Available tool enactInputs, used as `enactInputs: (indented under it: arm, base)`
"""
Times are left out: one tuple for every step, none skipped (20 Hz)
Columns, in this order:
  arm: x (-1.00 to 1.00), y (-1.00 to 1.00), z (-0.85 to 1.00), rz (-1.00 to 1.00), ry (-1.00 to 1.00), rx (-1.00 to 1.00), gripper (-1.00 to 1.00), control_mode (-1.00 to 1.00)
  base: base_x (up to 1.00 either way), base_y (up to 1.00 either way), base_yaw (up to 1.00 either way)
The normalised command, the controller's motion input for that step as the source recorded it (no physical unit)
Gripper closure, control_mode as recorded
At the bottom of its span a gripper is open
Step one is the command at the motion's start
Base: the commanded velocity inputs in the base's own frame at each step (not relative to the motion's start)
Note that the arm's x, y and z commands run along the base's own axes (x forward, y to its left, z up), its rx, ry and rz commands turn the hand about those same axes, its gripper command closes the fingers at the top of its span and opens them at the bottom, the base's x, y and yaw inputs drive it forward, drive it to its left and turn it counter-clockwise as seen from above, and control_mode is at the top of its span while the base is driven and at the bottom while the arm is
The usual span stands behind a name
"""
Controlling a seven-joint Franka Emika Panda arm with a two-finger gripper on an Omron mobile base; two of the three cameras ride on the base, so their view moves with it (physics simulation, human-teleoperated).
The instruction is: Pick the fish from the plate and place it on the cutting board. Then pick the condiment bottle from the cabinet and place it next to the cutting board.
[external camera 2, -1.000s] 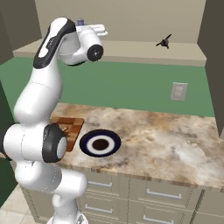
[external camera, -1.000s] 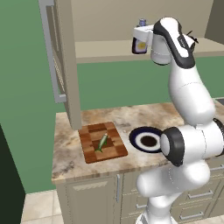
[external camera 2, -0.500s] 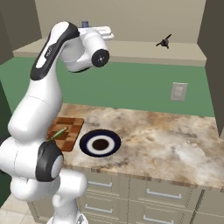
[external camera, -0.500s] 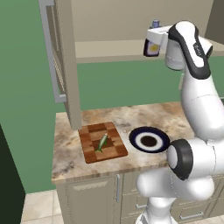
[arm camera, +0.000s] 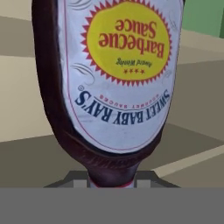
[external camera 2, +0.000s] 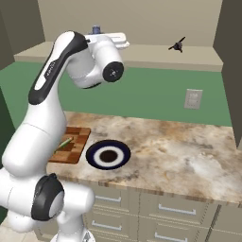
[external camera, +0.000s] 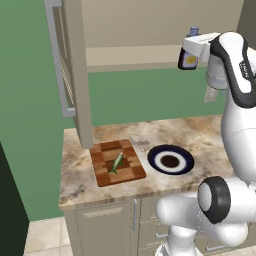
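In the left base view the fish (external camera: 117, 163) lies on the cutting board (external camera: 118, 162), tilted along its middle, and the plate (external camera: 171, 160) sits bare just to the board's right on the marbled worktop (external camera: 210, 135). Up high, at the front edge of the shelf (external camera: 130, 56) of the cabinet (external camera: 75, 65), the gripper (external camera: 192, 52) has its jaws clamped on the condiment bottle (external camera: 189, 54), which stands upright with its pale cap on top (the label faces out toward this camera). The cabinet door (external camera: 60, 55) hangs open at the left. In the right base view the arm reaches up to the same shelf (external camera 2: 142, 56); the bottle's cap (external camera 2: 96, 30) peeks above the white hand, while the rest of the bottle is hidden behind it. A small dark spiky object (external camera 2: 177, 45) sits farther right on the shelf, well apart from the hand. Below, the plate (external camera 2: 108, 154) lies on the worktop (external camera 2: 189, 156) beside the cutting board (external camera 2: 71, 144), where the green fish (external camera 2: 65, 142) partly shows past the arm. In the hand view the condiment bottle (arm camera: 109, 83) looms close and appears upside down, its yellow-and-white barbecue sauce label readable, with the beige shelf (arm camera: 22, 100) behind it.
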Motion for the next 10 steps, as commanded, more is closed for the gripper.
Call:
enactInputs:
  arm:
    - [-0.51,-0.27,0.0,-0.01,0.0,0.0,1.0,-1.0]
    - [-0.51,-0.27,0.0,-0.01,0.0,0.0,1.0,-1.0]
    - [-0.5,-0.28,0.0,-0.01,0.0,0.0,1.0,-1.0]
    - [-0.48,-0.27,0.0,-0.01,0.0,0.0,1.0,-1.0]
    - [-0.48,-0.26,-0.03,-0.01,0.0,0.0,1.0,-1.0]
    - [-0.46,-0.25,-0.09,-0.01,0.0,0.0,1.0,-1.0]
    - [-0.44,-0.23,-0.14,-0.01,0.0,0.0,1.0,-1.0]
    - [-0.44,-0.23,-0.14,-0.01,0.0,0.0,1.0,-1.0]
    - [-0.42,-0.24,-0.16,-0.01,0.01,0.0,1.0,-1.0]
    - [-0.4,-0.23,-0.23,-0.01,0.0,0.0,1.0,-1.0]
  base:
    - [0.0,0.0,0.0]
    - [0.0,0.0,0.0]
    - [0.0,0.0,0.0]
    - [0.0,0.0,0.0]
    - [0.0,0.0,0.0]
    - [0.0,0.0,0.0]
    - [0.0,0.0,0.0]
    - [0.0,0.0,0.0]
    - [0.0,0.0,0.0]
    - [0.0,0.0,0.0]
